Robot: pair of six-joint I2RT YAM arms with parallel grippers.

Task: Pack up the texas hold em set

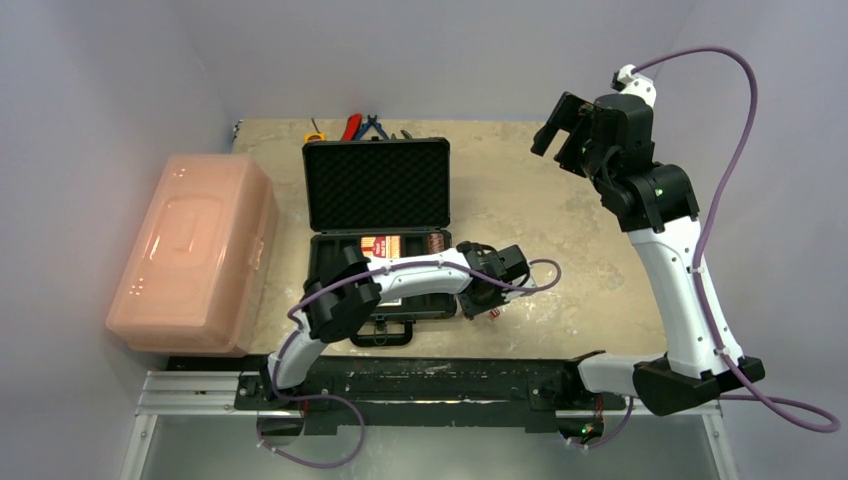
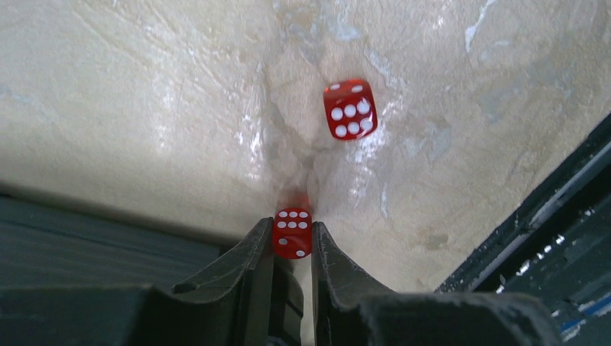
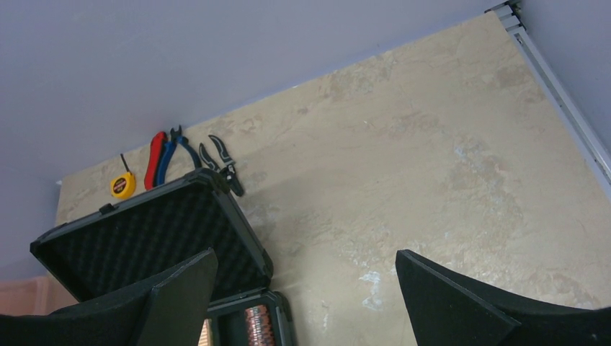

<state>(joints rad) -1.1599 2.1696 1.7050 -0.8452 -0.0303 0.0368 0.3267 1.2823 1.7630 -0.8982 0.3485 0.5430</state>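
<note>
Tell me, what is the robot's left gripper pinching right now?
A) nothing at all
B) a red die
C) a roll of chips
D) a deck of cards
B: the left wrist view shows the left gripper closed on a red die, one finger on each side of it, while a second die lies loose on the table beyond.

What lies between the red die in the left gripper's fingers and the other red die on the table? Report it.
Nothing: in the left wrist view only bare beige marbled tabletop separates the pinched red die from the loose red die.
</note>
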